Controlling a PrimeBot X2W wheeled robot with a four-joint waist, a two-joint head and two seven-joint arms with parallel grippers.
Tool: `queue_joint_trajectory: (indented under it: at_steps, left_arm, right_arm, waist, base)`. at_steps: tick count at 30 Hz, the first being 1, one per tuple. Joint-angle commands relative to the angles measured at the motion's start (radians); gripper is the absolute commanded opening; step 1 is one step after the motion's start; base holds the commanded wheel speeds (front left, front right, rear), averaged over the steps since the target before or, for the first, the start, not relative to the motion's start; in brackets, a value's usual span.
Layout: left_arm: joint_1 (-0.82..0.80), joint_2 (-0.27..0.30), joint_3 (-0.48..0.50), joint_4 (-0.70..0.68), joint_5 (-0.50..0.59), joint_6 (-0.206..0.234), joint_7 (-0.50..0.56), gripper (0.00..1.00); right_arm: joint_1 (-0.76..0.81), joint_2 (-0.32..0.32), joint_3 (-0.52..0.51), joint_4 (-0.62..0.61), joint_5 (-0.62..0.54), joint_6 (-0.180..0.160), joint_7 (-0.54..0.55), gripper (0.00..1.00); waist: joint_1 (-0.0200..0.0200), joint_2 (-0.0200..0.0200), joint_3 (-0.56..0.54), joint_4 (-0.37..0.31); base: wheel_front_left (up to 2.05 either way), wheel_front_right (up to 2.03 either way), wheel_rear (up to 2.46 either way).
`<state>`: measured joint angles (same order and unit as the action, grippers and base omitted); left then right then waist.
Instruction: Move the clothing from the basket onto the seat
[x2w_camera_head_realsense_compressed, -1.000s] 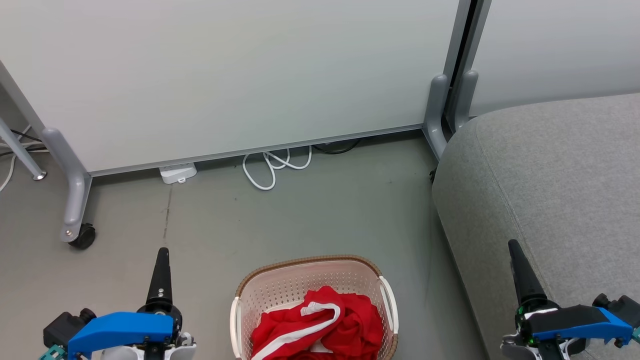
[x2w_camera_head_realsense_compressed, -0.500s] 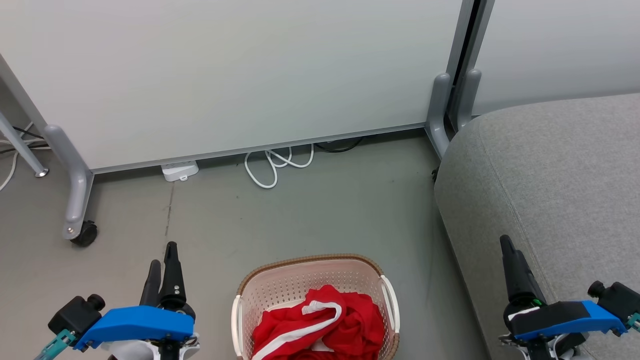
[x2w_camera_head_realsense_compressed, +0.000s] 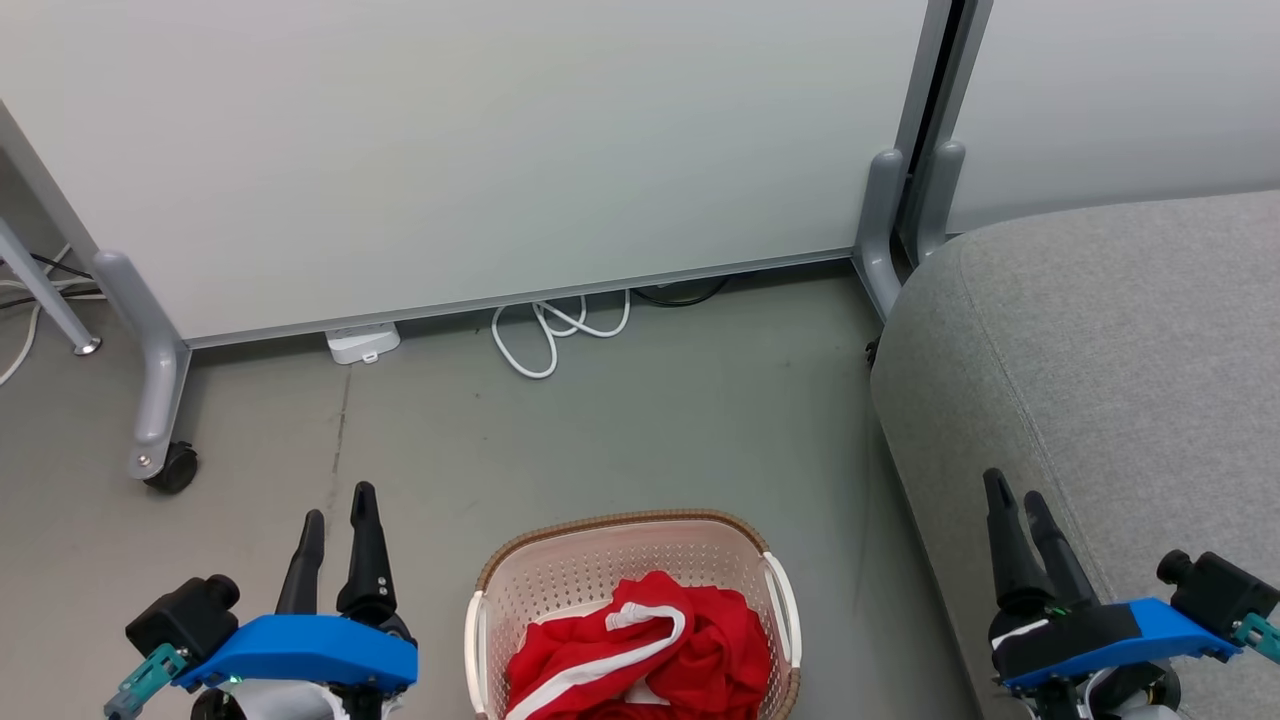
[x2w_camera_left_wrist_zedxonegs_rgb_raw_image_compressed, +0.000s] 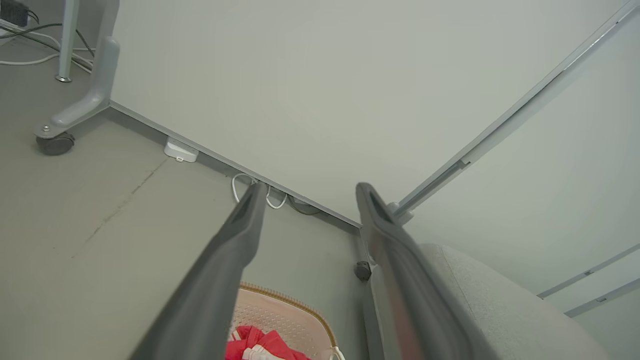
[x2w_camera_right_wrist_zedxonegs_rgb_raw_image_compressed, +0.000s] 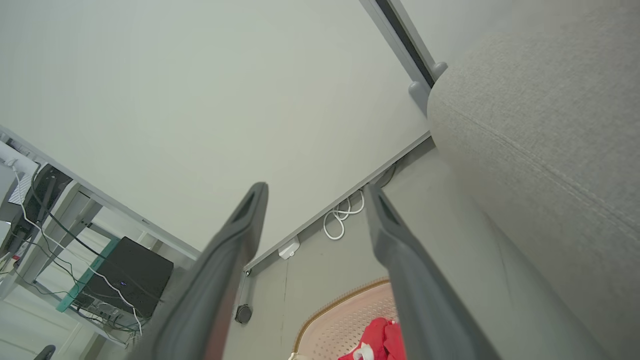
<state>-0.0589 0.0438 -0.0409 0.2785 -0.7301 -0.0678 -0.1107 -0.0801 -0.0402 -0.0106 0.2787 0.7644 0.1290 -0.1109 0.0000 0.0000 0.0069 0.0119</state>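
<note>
The cream basket (x2w_camera_head_realsense_compressed: 560, 575) with a brown rim stands on the floor at the bottom middle of the head view. Red clothing (x2w_camera_head_realsense_compressed: 690, 650) with white stripes lies bunched inside it. The grey seat (x2w_camera_head_realsense_compressed: 1120, 350) fills the right side. My left gripper (x2w_camera_head_realsense_compressed: 340, 515) hangs open to the left of the basket, above bare floor. My right gripper (x2w_camera_head_realsense_compressed: 1020, 495) is open over the seat's front edge, right of the basket. Both hold nothing. The left wrist view shows the basket (x2w_camera_left_wrist_zedxonegs_rgb_raw_image_compressed: 290, 312) and clothing (x2w_camera_left_wrist_zedxonegs_rgb_raw_image_compressed: 260, 345) low between the fingers; the right wrist view shows the clothing (x2w_camera_right_wrist_zedxonegs_rgb_raw_image_compressed: 385, 340) beside the seat (x2w_camera_right_wrist_zedxonegs_rgb_raw_image_compressed: 550, 125).
A white partition panel (x2w_camera_head_realsense_compressed: 480, 140) on grey wheeled legs (x2w_camera_head_realsense_compressed: 150, 380) stands behind the basket. A coiled white cable (x2w_camera_head_realsense_compressed: 550, 335) and a white power block (x2w_camera_head_realsense_compressed: 362, 343) lie at its foot. Grey floor (x2w_camera_head_realsense_compressed: 650, 430) lies open between the panel and the basket.
Both wrists have rolled, so each gripper now shows two separate fingers instead of one. The left gripper crept right, the right one left. The camera shifted slightly.
</note>
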Motion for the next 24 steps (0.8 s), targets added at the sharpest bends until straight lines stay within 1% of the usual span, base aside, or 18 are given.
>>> queue_joint_trajectory:
  at_steps: [1, 14, 24]
  left_arm:
    - [-0.022, 0.007, -0.003, -0.008, 0.041, -0.004, -0.013, 1.00]
    - [-0.022, 0.007, -0.014, 0.000, 0.200, -0.013, -0.051, 1.00]
    - [-0.019, 0.007, -0.021, 0.007, 0.268, -0.023, -0.072, 1.00]
  right_arm:
    - [-0.025, -0.009, 0.003, -0.009, -0.041, 0.002, -0.013, 1.00]
    - [-0.032, -0.010, 0.018, 0.005, -0.188, 0.002, -0.051, 1.00]
    - [-0.033, -0.011, 0.026, 0.019, -0.271, 0.002, -0.071, 1.00]
  waist:
    - [0.0000, 0.0000, 0.000, 0.001]
    - [0.0000, 0.0000, 0.002, 0.004]
    - [0.0000, 0.0000, 0.002, 0.006]
  base:
    - [0.00, 0.00, 0.00]
    - [0.00, 0.00, 0.00]
    - [0.00, 0.00, 0.00]
